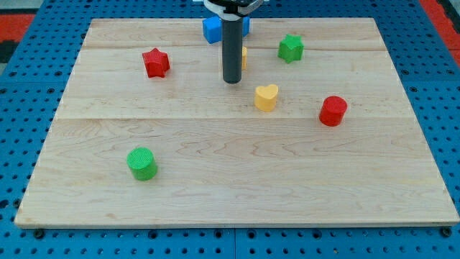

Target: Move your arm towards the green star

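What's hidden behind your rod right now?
A yellow block peeks out at the rod's right edge, mostly covered, shape unclear. A blue block sits behind near the top, partly hidden. My tip touches nothing.

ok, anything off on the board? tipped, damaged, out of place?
Nothing stands out. All blocks sit flat on the board. My tip is left of the green star, apart from it. A yellow block is mostly hidden behind the rod, shape unclear.
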`<state>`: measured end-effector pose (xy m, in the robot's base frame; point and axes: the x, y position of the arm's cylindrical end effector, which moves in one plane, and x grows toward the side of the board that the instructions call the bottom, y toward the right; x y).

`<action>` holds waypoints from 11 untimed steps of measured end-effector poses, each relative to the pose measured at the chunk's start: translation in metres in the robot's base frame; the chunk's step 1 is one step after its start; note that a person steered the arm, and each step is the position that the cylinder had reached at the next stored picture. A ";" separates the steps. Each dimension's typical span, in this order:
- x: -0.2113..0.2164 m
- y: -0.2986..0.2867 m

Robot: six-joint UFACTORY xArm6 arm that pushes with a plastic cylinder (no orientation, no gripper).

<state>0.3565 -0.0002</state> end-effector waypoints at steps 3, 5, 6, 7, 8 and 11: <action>0.000 0.010; -0.002 0.022; -0.002 0.022; -0.002 0.028; 0.001 0.066; -0.075 0.103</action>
